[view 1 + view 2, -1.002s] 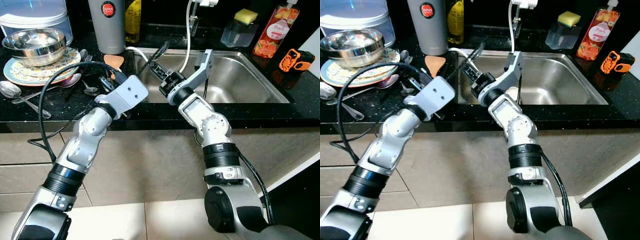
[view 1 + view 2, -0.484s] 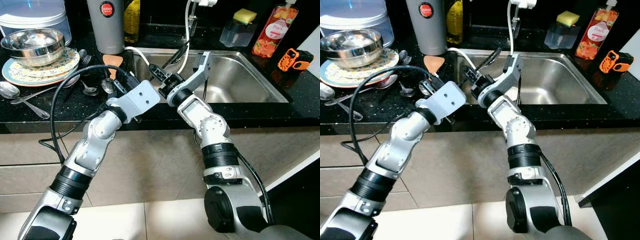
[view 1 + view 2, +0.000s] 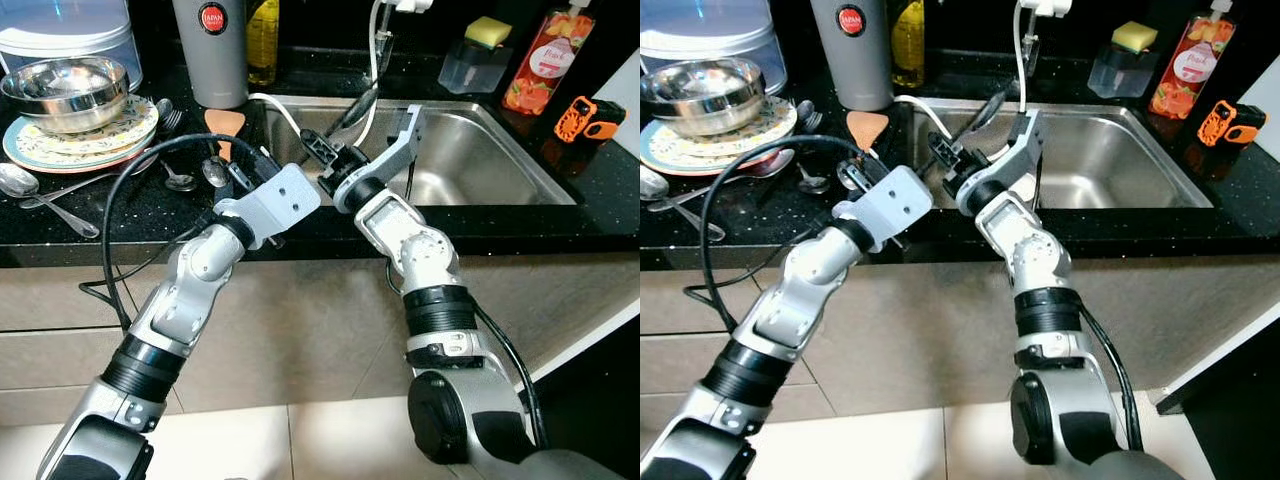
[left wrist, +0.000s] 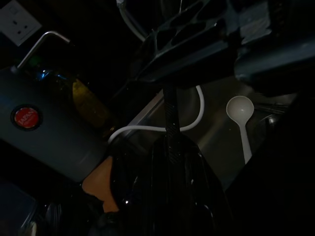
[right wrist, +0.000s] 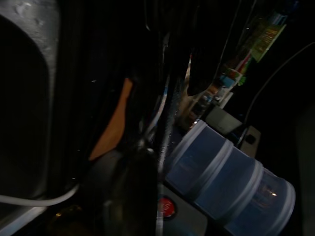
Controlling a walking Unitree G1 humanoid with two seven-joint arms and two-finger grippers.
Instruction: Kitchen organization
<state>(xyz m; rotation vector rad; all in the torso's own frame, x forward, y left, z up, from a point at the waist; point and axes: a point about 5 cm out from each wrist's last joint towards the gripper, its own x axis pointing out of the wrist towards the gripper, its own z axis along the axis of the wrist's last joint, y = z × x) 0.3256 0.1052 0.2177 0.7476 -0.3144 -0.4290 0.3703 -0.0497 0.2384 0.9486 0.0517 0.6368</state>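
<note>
Reaching over the left rim of the sink, we are holding our right hand near the black ladle, whose bowl is tilting up above the basin while its dark handle runs down toward our left hand. Our left hand is holding the ladle by its handle just beside the sink edge, close to a spoon and an orange spatula.

We are judging the ladle to be light, stiff plastic, smooth and possibly wet, so it may be twisting in a narrow grip. Taking it on the handle close to the bowl should be keeping the long end from swinging. The loose spoons farther left are thin, hard metal lying flat on the stone, so we are expecting them to slide; pinching across the neck seems best. A steel bowl is sitting on stacked plates.
</note>
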